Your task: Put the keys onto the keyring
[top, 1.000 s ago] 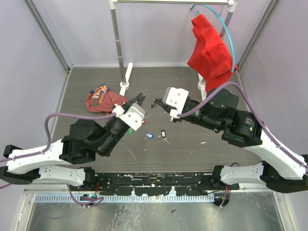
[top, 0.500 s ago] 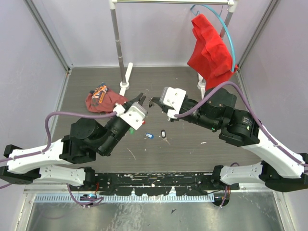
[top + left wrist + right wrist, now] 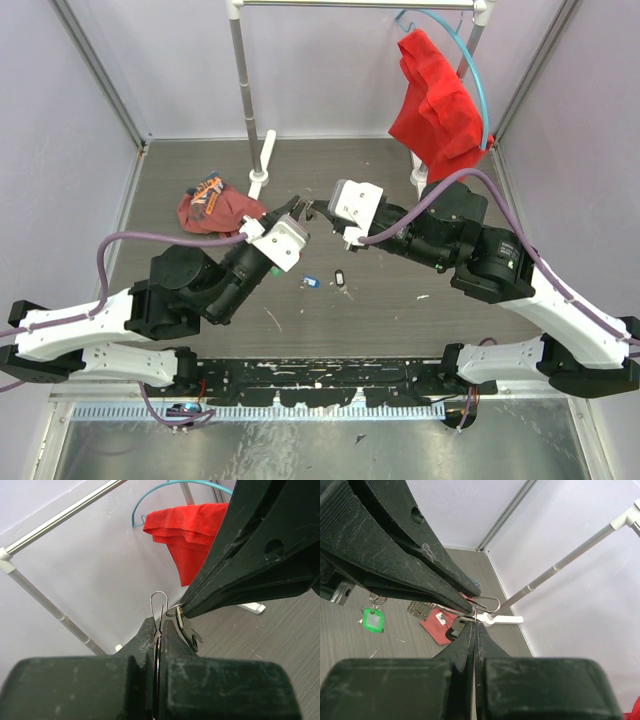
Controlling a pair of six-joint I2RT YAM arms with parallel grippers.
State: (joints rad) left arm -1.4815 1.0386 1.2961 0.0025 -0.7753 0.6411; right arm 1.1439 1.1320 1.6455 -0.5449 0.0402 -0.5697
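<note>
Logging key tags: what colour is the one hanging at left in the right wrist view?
Green. The tag shows best in the right wrist view.

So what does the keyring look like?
The keyring is thin, shiny silver wire. A narrow, rounded loop of it pokes up out of the shut left pincer, which pinches it. The rest is hidden between the fingers. The right pincer sits close beside the loop, shut on thin wire, with a small silver key hanging just below its tip. I cannot tell if key and ring touch.
</note>
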